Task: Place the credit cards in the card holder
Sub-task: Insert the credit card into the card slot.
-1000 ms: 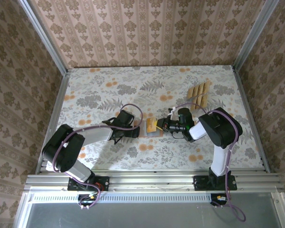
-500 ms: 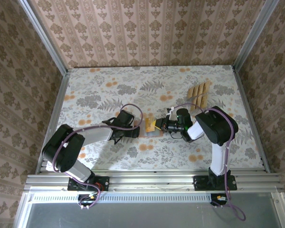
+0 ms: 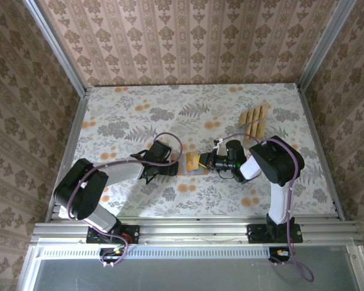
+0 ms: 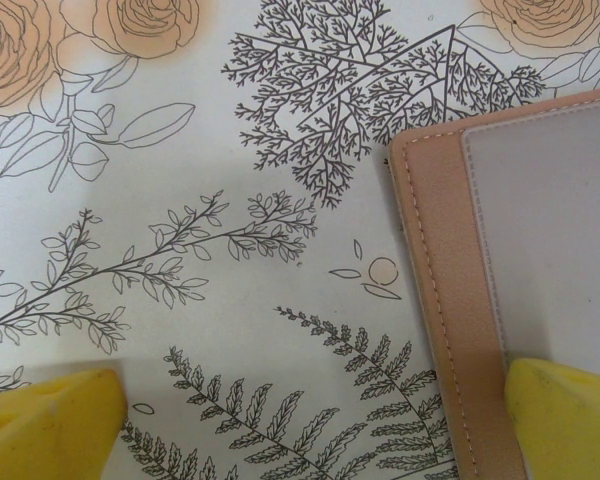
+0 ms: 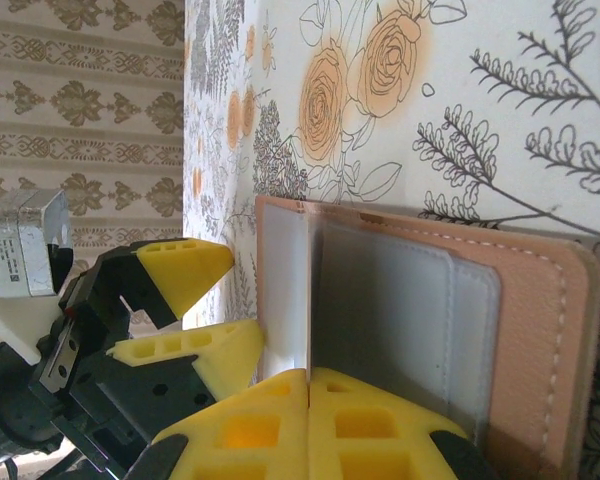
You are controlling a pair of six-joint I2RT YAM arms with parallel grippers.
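Right edge cuts off card holder [image 4: 520, 250], credit cards [image 3: 255, 121] too small to count

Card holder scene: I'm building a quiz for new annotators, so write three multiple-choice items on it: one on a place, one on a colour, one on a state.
1. Where does the card holder lie?
A. between the two grippers
B. at the table's far right corner
C. on the metal rail

2. What colour are its inner panels?
A. green
B. grey
C. black

3. How is the right gripper?
A. wide open
B. shut on nothing
C. shut on a credit card

Key: 1 A, the left gripper and right gripper face it from either side; 2 B, pale grey inside salmon leather; 3 C, the card stands pinched in its closed jaws.
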